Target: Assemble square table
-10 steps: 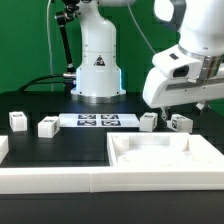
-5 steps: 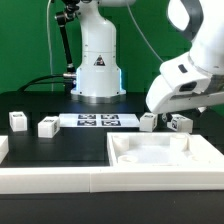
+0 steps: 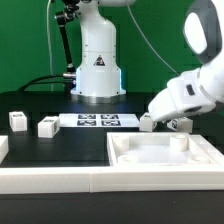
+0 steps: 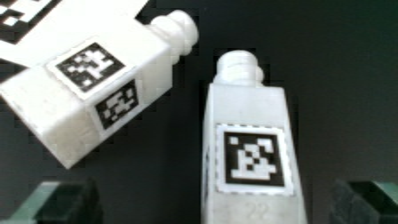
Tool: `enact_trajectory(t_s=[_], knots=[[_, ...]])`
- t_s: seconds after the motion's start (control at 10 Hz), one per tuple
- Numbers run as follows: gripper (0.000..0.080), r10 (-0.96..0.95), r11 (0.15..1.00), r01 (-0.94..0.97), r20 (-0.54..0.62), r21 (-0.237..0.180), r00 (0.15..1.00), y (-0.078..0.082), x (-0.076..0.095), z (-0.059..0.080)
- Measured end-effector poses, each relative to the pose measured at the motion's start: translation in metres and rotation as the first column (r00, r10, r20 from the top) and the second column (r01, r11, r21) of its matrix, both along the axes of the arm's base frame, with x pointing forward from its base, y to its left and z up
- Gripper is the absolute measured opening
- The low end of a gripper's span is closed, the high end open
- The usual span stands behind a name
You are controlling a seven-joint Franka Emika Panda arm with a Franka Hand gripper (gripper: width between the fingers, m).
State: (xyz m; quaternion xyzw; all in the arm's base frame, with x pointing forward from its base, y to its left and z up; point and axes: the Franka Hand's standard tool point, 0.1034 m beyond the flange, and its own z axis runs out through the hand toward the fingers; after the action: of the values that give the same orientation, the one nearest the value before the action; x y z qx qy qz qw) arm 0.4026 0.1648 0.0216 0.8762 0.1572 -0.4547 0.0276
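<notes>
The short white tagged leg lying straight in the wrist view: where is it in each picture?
Wrist view: the short white plastic leg lies between the open gripper's dark fingertips, nearer the right one.
Exterior view: probably the one half hidden under the arm at the exterior view's right, behind the white square slab.
Shared landmark: the tilted white leg beside it.

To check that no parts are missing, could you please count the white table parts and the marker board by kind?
Table legs: 4
Square tabletop: 1
Marker board: 1
Total: 6
</notes>
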Motion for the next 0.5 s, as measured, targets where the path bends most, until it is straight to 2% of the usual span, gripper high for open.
enact_trajectory(t_s=[0.1,0.2,0.3,0.5], knots=[[0.0649,0.009,1.0,-0.011,-0.074,-0.02,0.997,0.0,-0.005,0.002],[0.0649,0.013,1.0,-0.016,-0.105,-0.024,0.994,0.003,-0.003,-0.003],[0.0649,0.011,1.0,-0.012,-0.078,-0.015,0.997,0.005,0.002,-0.006],[0.0649,0.015,1.0,-0.016,-0.065,-0.01,0.998,0.008,-0.002,-0.011]])
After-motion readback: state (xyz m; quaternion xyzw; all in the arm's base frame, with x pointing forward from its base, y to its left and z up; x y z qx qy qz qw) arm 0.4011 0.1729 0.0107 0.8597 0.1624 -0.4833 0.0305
